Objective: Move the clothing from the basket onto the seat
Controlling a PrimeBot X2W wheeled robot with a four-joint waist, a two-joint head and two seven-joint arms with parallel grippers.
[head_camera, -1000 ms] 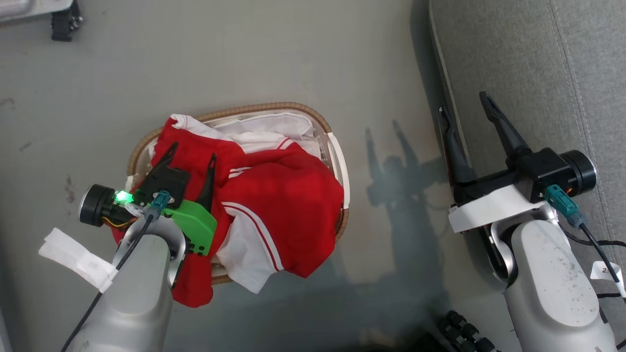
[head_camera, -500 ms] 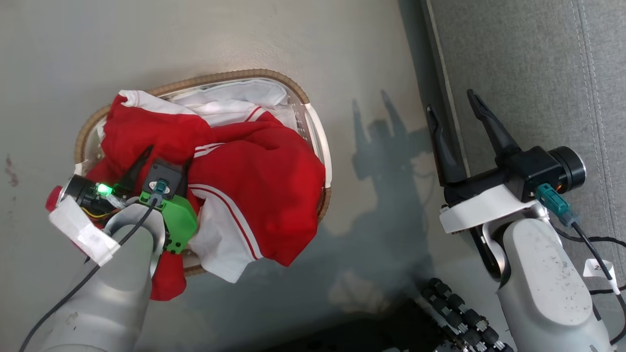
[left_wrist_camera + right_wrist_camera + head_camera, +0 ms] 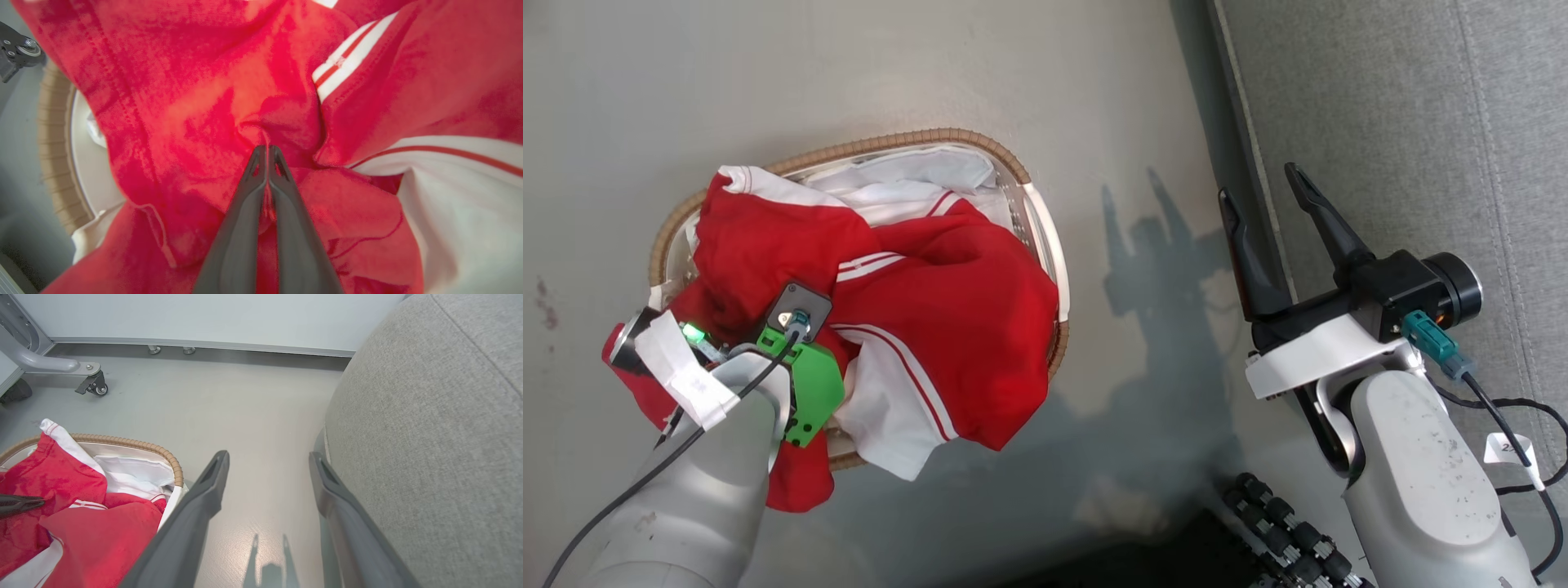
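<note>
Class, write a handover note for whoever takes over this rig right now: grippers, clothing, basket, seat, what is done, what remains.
Left gripper: shut on a fold of the clothing.
Right gripper: open, empty, beside the seat.
Clothing: heaped in the basket on the floor, partly draped over its rim.
Done: grip taken.
Left: lift the clothing out, lay it on the seat.

- The floor (image 3: 931, 73) is smooth, pale grey and slightly glossy, with a few small dark marks towards the left in the head view
- The basket (image 3: 1013, 167) stands on it, near the seat (image 3: 1380, 122) but apart from it, with a strip of bare floor between them
- A grey metal frame on a black caster (image 3: 96, 386) stands by the wall, beyond the basket
- A dark ridged wheel (image 3: 1290, 539) sits at the head view's bottom edge
</note>
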